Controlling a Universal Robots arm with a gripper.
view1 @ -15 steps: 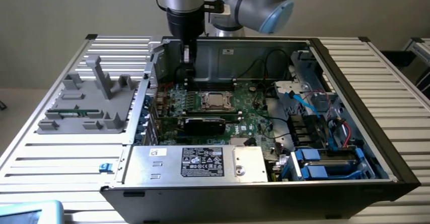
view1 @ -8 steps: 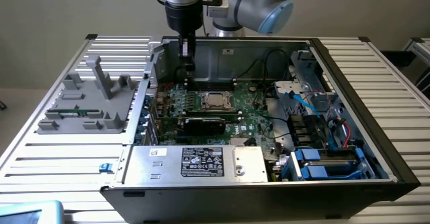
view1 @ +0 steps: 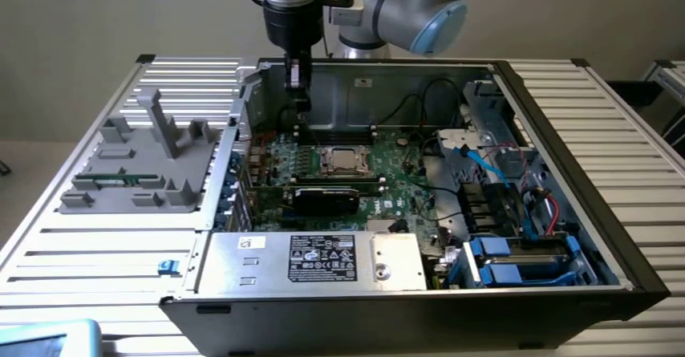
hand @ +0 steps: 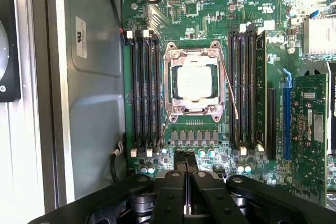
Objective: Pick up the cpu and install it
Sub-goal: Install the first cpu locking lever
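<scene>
My gripper (hand: 186,157) is pinched fully closed, holding nothing; the cpu (hand: 194,82) sits in its socket (hand: 193,52) on the motherboard (hand: 210,3), below and just beyond my fingertips

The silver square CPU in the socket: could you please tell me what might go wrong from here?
1. The shiny silver square cpu lies within the metal socket frame, but a thin wire lever stands out sideways, so it may be unlatched; a knock could shift the chip.
2. The shut black claw hangs above the green motherboard near the long black memory slots; a low move could scrape them.
</scene>
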